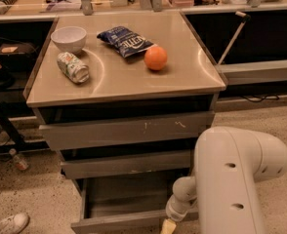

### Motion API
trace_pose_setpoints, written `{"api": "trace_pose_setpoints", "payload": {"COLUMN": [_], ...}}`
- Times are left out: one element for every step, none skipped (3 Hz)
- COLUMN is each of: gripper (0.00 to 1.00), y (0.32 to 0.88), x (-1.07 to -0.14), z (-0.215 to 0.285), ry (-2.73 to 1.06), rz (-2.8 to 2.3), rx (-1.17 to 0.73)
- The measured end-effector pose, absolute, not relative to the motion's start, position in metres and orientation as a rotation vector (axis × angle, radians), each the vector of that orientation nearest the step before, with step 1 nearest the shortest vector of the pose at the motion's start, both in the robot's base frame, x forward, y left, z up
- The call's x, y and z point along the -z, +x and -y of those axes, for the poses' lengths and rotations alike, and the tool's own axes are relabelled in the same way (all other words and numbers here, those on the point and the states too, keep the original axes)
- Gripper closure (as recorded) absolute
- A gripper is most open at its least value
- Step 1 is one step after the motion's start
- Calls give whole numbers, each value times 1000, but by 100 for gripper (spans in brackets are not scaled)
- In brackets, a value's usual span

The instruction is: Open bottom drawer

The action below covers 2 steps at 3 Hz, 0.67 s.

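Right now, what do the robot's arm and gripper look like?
The arm is a fat, smooth off-white tube with a rounded elbow and small dark holes. It narrows to a ringed wrist. The gripper, at the picture's bottom edge by the bottom drawer, shows a tan tip. No cables visible.

White rounded arm (pixel 236 179) (dark holes) ends in a tan tool (pixel 168 226).

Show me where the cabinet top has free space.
Free: front strip of the cabinet top, before can and orange; also right-rear corner. Crowded: left-rear, around bowl and chip bag. The gripper is down at the bottom drawer.
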<state>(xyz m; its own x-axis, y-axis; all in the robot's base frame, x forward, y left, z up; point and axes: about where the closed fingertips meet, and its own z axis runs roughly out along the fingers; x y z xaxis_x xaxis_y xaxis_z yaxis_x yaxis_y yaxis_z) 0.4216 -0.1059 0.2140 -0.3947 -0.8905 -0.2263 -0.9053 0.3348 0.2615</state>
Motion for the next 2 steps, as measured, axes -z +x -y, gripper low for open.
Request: {"api": "trace_pose_setpoints", "payload": {"gripper": [0,0], "y": [422,413], "x": [-192,-173], "z": [108,113], "ry": [-1716,-1724], "rz": [-2568,-2611], "rx": [-549,-559]}}
